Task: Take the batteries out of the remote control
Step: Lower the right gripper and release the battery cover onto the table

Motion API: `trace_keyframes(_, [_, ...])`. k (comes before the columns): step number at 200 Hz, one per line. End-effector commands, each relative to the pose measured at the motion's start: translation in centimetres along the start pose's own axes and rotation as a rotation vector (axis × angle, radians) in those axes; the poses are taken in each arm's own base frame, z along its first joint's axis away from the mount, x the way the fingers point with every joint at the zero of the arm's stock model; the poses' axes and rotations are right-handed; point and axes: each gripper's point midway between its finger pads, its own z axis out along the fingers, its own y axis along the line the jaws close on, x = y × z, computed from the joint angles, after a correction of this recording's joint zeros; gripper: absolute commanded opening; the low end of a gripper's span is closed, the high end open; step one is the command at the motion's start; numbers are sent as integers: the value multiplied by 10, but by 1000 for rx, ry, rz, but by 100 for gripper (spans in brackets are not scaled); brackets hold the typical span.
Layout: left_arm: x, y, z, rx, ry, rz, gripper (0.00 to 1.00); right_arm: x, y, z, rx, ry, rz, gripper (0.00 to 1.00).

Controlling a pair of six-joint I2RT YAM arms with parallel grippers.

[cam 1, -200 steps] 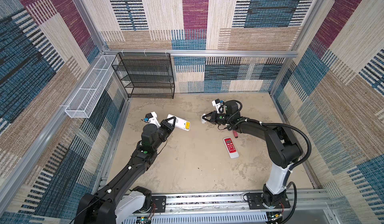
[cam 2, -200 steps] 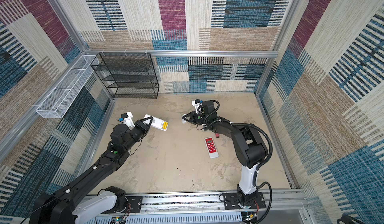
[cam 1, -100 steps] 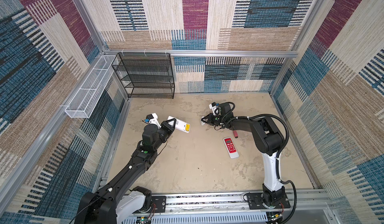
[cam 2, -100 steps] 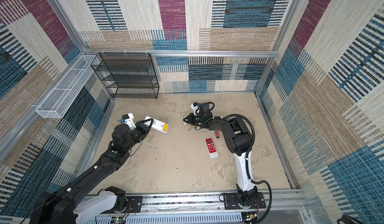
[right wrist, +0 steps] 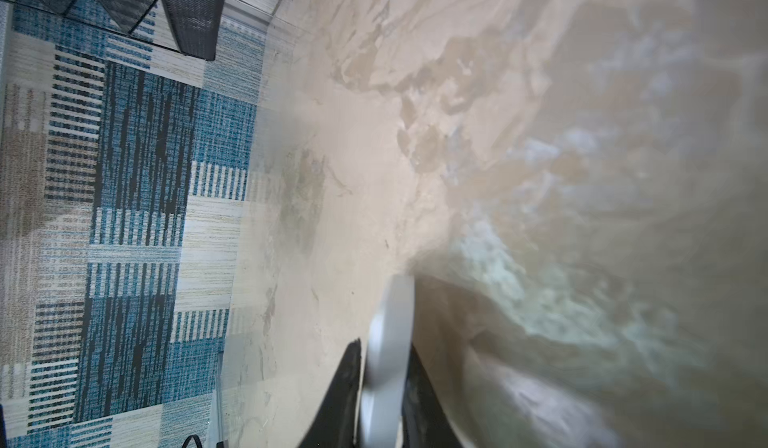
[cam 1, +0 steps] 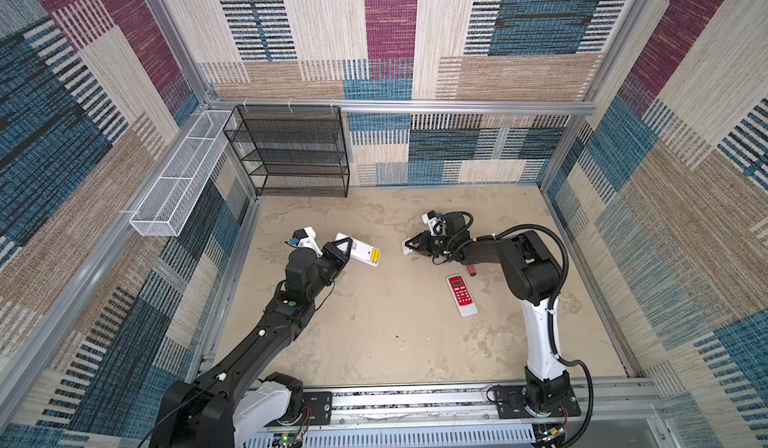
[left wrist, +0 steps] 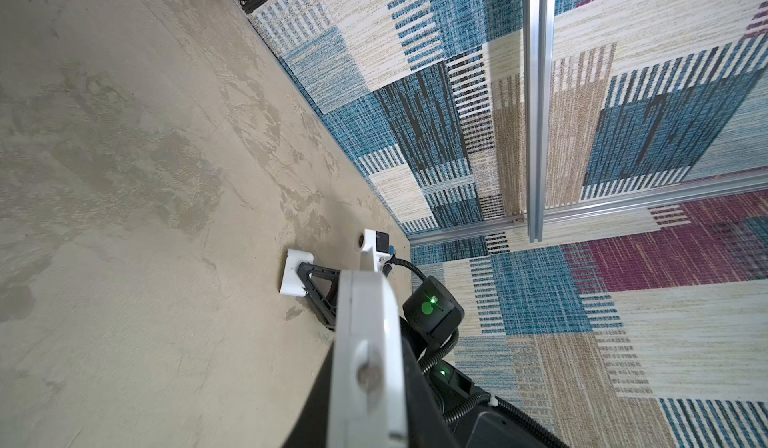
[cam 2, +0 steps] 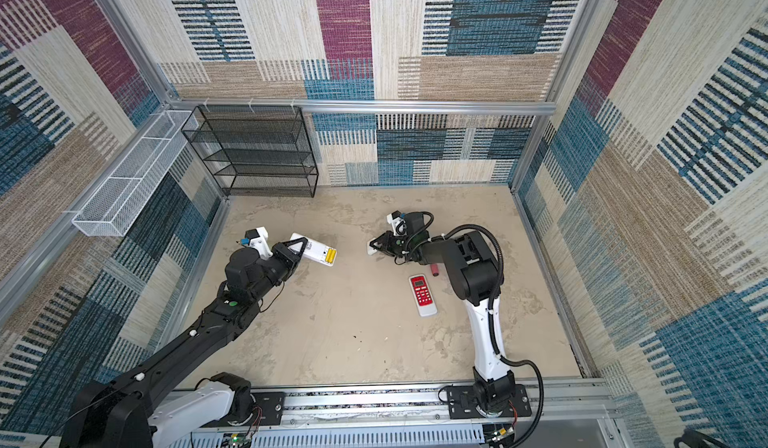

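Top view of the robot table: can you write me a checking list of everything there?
Surface: beige table, stained and blotchy.
Job's things: white remote, back open, two yellow batteries inside; red remote lying face up.
Clutter: screwdriver, only its red end shows beside the right arm.
Grippers: left gripper fingers shut on white remote; right gripper low at the table, white cover between its fingers, grip unclear.
Cables: black hose loops along right arm.
Surroundings: black mesh shelf, white wire basket, patterned walls.

Patchwork carpet walls (cam 1: 390,30), beige floor (cam 1: 374,333), black rack (cam 1: 291,151)
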Motion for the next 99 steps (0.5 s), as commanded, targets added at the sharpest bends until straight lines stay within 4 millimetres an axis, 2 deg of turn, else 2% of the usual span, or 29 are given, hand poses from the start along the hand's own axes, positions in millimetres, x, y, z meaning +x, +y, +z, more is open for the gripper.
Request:
trace_keyframes(1, [-2, -11, 0, 43, 1, 21, 0, 0, -1, -1, -10, -6, -3, 28])
trace_keyframes(18, [-1, -11, 0, 44, 2, 18, 0, 0, -3, -3, -7, -9, -4, 33])
trace_keyframes(52, [-1, -12, 0, 45, 3, 20, 0, -7, -3, -9, 34, -23, -31, 51])
trace_keyframes(79, [-1, -12, 0, 46, 5, 22, 0, -20, 0, -23, 128, -64, -87, 64])
trace_keyframes(99, [0, -14, 1, 55, 14, 28, 0, -28, 5, -34, 186, -92, -143, 71])
